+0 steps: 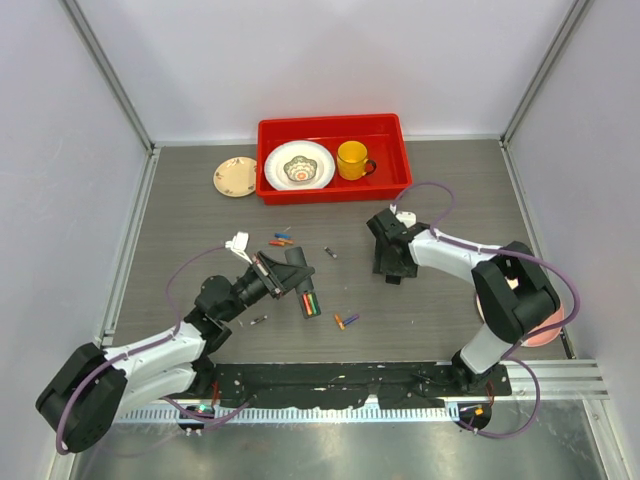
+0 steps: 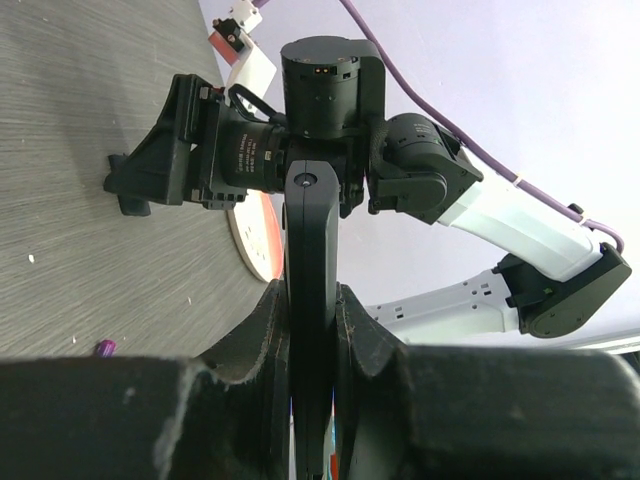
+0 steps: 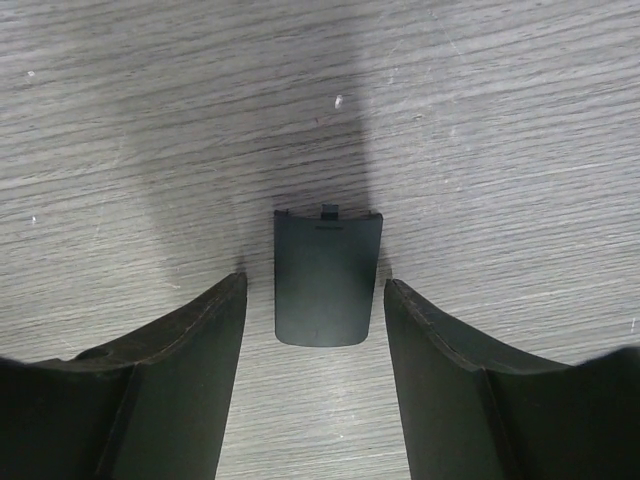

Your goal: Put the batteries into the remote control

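Worktop (image 1: 180,200): grey, filled mid-frame. Remote control (image 2: 310,300): centre frame, clamped edgewise in left jaws; judged rigid, light, slick, best gripped across long sides. Battery cover (image 3: 327,278): lay flat between parted right jaws, untouched. Batteries (image 1: 345,320): tiny, roll-prone, scattered centre; remote's compartment contents were coloured batteries, its lower end hidden.

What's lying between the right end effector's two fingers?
A small dark plastic lid, flat with one rounded end, lies on the grey wood-grain table between the fingers of the right end effector, touching neither. The right wrist view shows it.
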`<state>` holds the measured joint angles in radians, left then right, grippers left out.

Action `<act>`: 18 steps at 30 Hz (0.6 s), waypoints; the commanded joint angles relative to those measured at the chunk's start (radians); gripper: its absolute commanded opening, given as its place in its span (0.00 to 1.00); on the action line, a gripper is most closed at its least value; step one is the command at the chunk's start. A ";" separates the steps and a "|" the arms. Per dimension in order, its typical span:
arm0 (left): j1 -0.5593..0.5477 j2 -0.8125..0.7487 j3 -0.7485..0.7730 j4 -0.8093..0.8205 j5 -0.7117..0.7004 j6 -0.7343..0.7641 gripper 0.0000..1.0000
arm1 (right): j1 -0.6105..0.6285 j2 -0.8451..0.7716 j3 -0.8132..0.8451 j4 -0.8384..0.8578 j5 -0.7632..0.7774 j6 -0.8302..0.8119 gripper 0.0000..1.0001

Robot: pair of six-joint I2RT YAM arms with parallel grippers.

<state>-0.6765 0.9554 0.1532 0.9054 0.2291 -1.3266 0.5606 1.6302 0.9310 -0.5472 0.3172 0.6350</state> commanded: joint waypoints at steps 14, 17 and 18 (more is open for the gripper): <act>0.003 0.031 0.006 0.033 0.013 0.007 0.00 | -0.010 -0.012 -0.109 0.082 -0.050 0.058 0.61; 0.003 0.040 0.008 0.039 0.016 0.006 0.00 | -0.010 -0.030 -0.141 0.090 -0.056 0.074 0.62; 0.005 0.045 0.008 0.043 0.015 0.004 0.00 | -0.011 -0.033 -0.147 0.092 -0.058 0.075 0.61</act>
<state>-0.6765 0.9897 0.1528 0.9039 0.2317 -1.3266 0.5533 1.5890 0.8566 -0.4240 0.2852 0.6643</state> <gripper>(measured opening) 0.189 0.614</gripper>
